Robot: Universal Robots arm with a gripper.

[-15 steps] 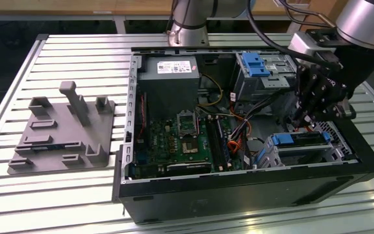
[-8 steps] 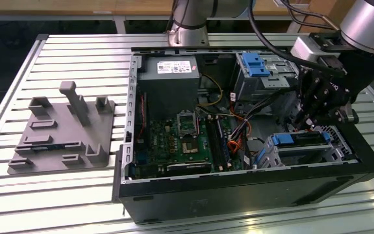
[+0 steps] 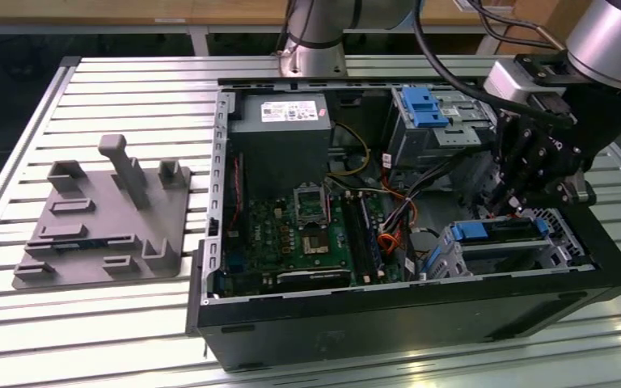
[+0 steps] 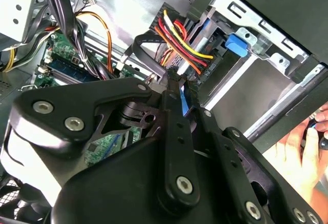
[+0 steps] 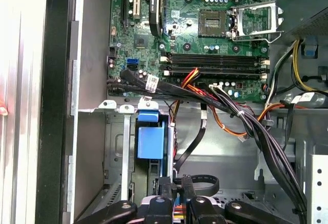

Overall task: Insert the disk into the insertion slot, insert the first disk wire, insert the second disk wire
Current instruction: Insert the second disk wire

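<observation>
In the exterior view the gripper [image 3: 517,202] hangs inside the open computer case [image 3: 397,315], directly above the insertion slot [image 3: 564,246], the small perforated bay in the case's corner nearest the exterior view's right; the disk [image 3: 494,233] already sits in that bay, its blue carrier edge facing the motherboard [image 3: 300,242], its long axis running along the bay. The larger cage with the blue latch [image 3: 424,109] stands well apart, toward the power supply [image 3: 280,121]. In the second wrist view the fingers [image 4: 174,88] are drawn together on a small dark connector [image 4: 172,73] just beside the disk's blue carrier, with red, yellow and orange wires [image 4: 179,42] bunched between it and the bay; a person's hand [image 4: 302,147] rests outside the case wall. In the first wrist view the disk's blue handle [image 5: 149,139] lies straight ahead of the gripper, black cables [image 5: 215,98] crossing between handle and motherboard.
</observation>
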